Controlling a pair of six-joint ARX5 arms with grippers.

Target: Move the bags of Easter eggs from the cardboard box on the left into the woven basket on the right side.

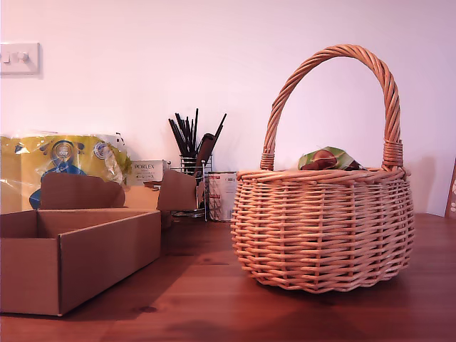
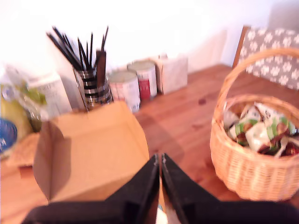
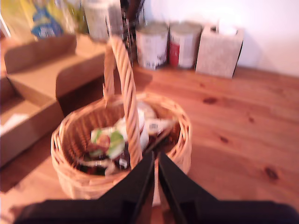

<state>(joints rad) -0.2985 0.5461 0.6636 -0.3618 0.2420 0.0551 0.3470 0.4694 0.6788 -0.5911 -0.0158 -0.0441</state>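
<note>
The cardboard box [image 1: 78, 256] stands at the exterior view's left, flaps up; its inside [image 2: 93, 154] looks bare in the first wrist view. The woven basket [image 1: 320, 235] stands at the exterior view's right, and a green-and-white bag of Easter eggs [image 1: 324, 158] peeks over its rim. Several bags [image 2: 261, 130] lie inside the basket [image 2: 252, 177]. My first gripper [image 2: 160, 161] is shut, above the box's near edge. My second gripper [image 3: 155, 158] is shut, above the basket [image 3: 70, 177] and its bags [image 3: 110, 142], close to the handle [image 3: 126, 93]. Neither arm shows in the exterior view.
Behind the box are a large yellow plastic pack [image 1: 64, 160], a white Porlex carton [image 1: 146, 171], a wire holder with black sticks [image 1: 192, 153] and tins [image 2: 138, 84]. A pale carton [image 3: 219, 49] stands by the wall. Something white and blurred [image 3: 11, 121] lies in the box [image 3: 32, 88].
</note>
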